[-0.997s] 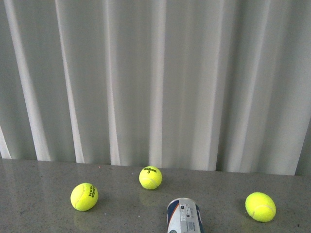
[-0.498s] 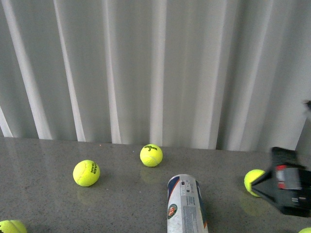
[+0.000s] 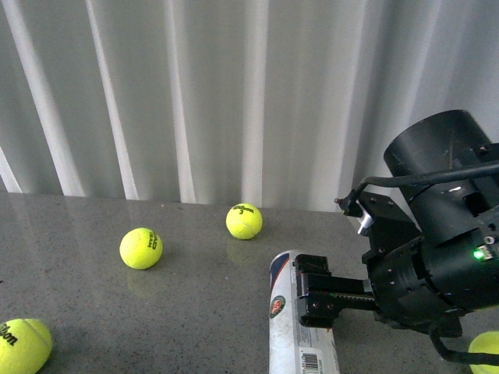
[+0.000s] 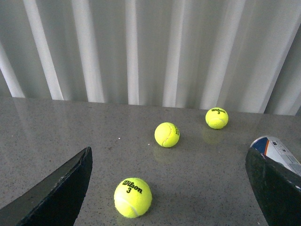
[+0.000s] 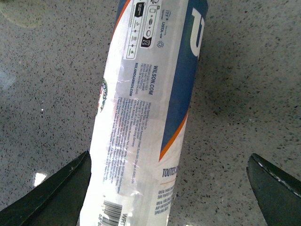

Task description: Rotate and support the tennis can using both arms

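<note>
Grey table [image 3: 93, 312]: right gripper [image 5: 169, 154] now straddles the tennis can [image 3: 284, 347].

Front and left wrist views face the curtain [image 3: 195, 101] across the desk [image 3: 78, 234]; right wrist looks closely down on the tennis can [image 5: 150, 108].

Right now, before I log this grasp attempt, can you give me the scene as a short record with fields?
tennis can: lying on its side on the grey table, far end toward the curtain
right gripper: open, one finger on either side of the can
left gripper: open, holding nothing, off to the can's side
tennis balls: four in the front view: left-edge ball, left ball, ball by the curtain, right-corner ball; none touches the can
</note>
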You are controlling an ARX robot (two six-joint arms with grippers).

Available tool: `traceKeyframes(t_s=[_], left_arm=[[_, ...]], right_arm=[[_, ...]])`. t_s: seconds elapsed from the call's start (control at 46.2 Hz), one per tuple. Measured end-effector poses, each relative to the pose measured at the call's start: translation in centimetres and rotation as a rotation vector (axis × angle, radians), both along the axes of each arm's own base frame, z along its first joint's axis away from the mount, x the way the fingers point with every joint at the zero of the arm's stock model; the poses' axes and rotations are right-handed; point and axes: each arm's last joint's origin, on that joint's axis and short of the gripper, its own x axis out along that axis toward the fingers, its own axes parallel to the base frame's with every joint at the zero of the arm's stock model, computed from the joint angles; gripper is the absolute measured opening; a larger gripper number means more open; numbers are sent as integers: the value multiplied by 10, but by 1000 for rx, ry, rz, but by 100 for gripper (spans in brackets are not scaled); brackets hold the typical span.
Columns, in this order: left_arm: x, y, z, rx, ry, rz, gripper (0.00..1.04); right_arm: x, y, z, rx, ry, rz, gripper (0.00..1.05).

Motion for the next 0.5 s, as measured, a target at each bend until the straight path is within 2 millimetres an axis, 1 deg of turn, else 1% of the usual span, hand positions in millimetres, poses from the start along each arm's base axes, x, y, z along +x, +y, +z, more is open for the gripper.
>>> traceKeyframes(t_s=[0.13,0.217,0.39,0.498], left_arm=[[0,0,0,0,0,0,98],[0,0,0,0,0,0,98],[0,0,0,0,0,0,98],[0,0,0,0,0,0,98]], right_arm=[[11,10,-14,15,35,3,98],[17,13,-20,16,45,-1,98],[38,23,-40,-2,75,-8,98],[49,29,-48,-15,77,15,98]])
